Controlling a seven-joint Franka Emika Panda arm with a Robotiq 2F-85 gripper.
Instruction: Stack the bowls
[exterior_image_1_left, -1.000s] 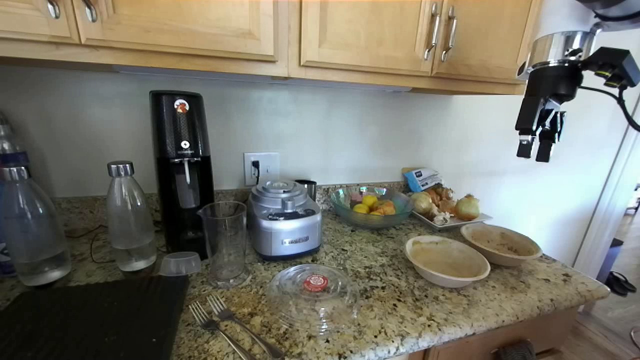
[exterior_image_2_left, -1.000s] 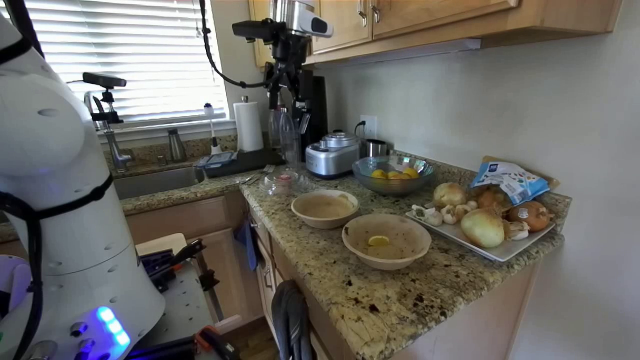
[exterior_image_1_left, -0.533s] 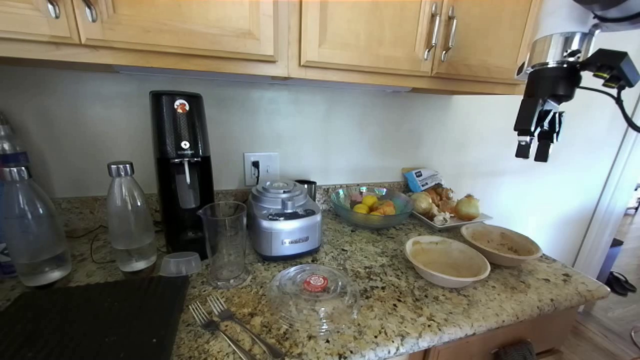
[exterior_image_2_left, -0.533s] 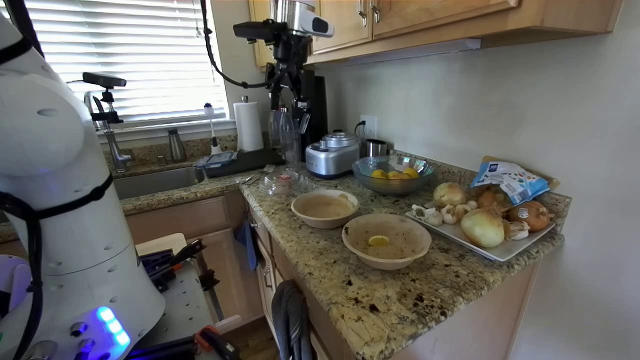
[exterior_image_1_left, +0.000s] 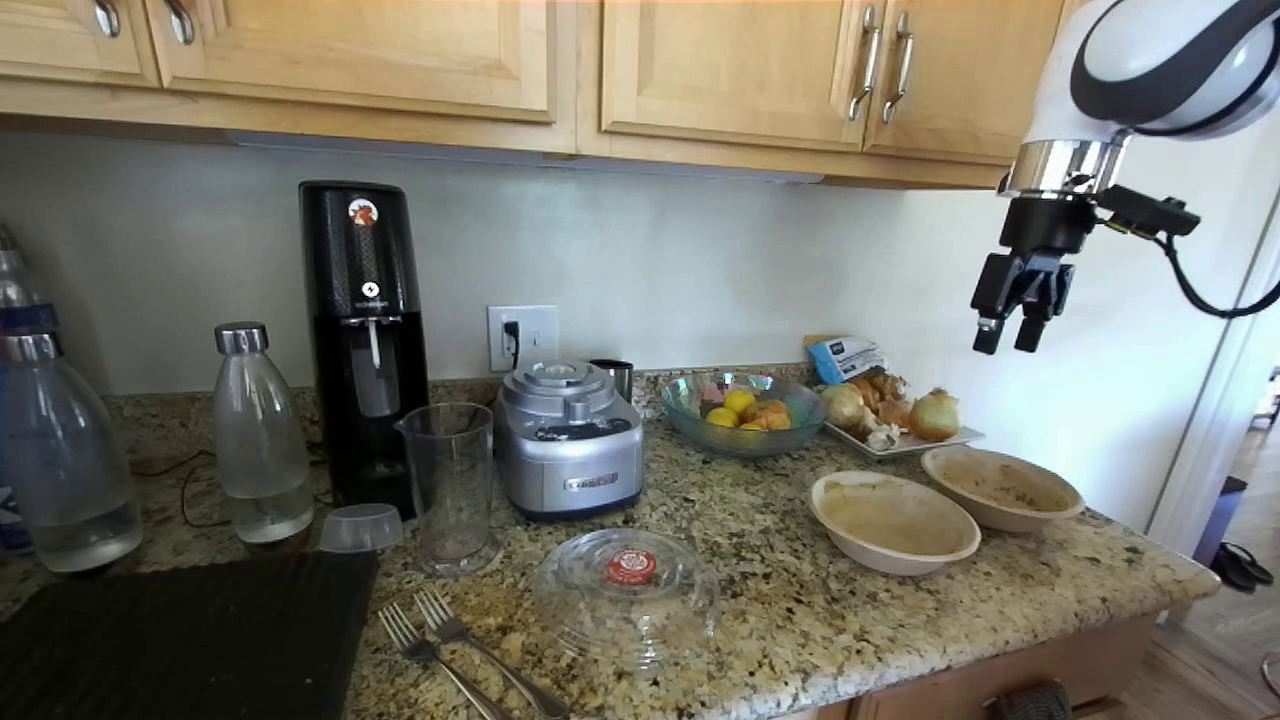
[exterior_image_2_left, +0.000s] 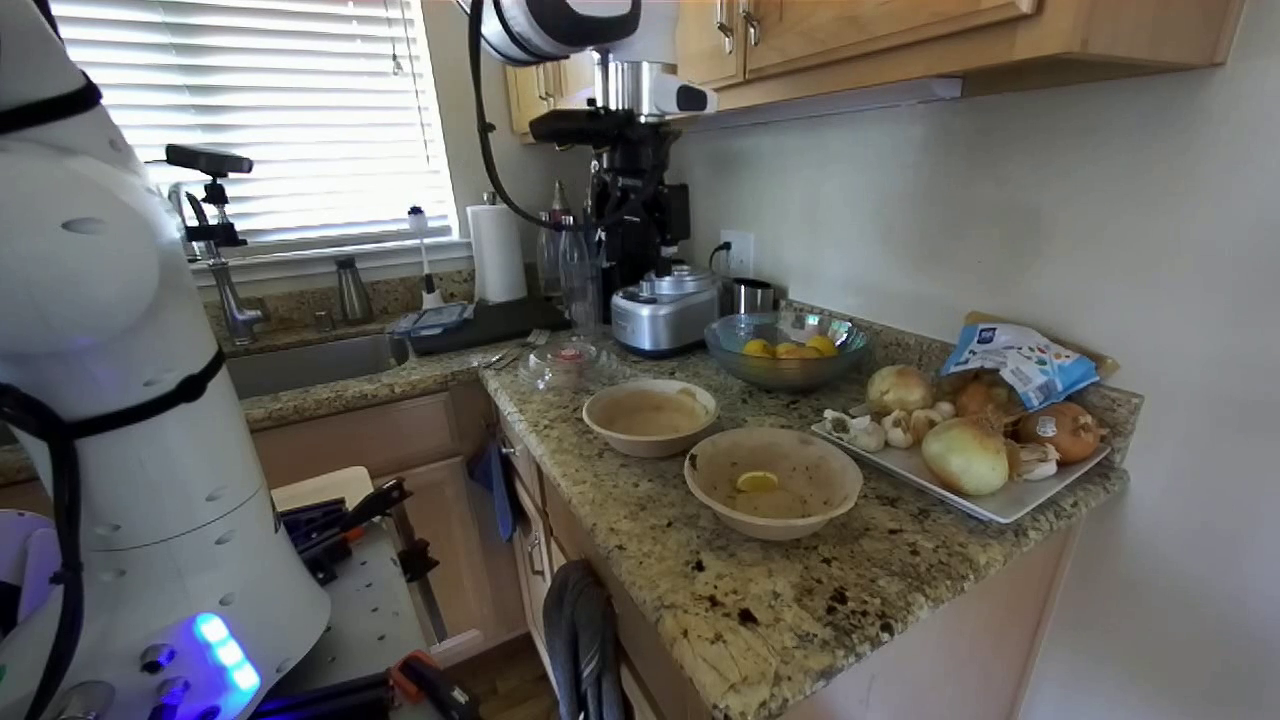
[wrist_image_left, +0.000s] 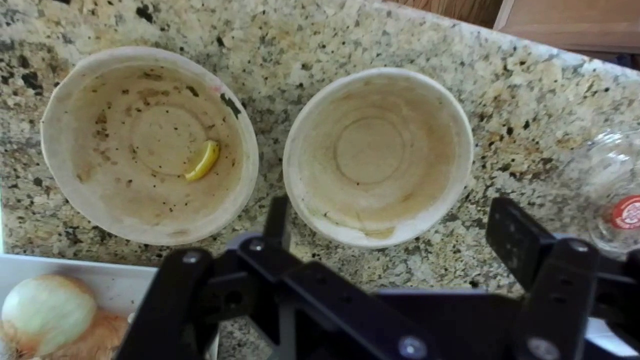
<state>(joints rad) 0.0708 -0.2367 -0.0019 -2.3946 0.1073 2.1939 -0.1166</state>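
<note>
Two wide beige bowls stand side by side on the counter, close but apart. The empty bowl (exterior_image_1_left: 895, 520) also shows in the wrist view (wrist_image_left: 370, 150). The bowl with a lemon wedge (exterior_image_2_left: 775, 515) also shows in the wrist view (wrist_image_left: 167, 137); the yellow lemon wedge (wrist_image_left: 204, 162) lies inside it with dark specks. My gripper (exterior_image_1_left: 1008, 337) is in the air well above the bowls, pointing down. In the wrist view the gripper (wrist_image_left: 391, 220) is open and empty, its fingers wide apart to either side of the empty bowl's lower rim, not touching it.
A white tray (exterior_image_2_left: 985, 503) with onions and garlic lies beside the lemon bowl. A glass bowl of fruit (exterior_image_1_left: 745, 430), a food processor (exterior_image_1_left: 570, 450), a clear plastic lid (exterior_image_1_left: 630, 610) and forks (exterior_image_1_left: 450, 640) are on the counter. Cabinets (exterior_image_1_left: 740, 80) hang above.
Over the last half second my gripper has come lower, moved left in one exterior picture and right in another, and its wrist has turned. The bowls have not moved.
</note>
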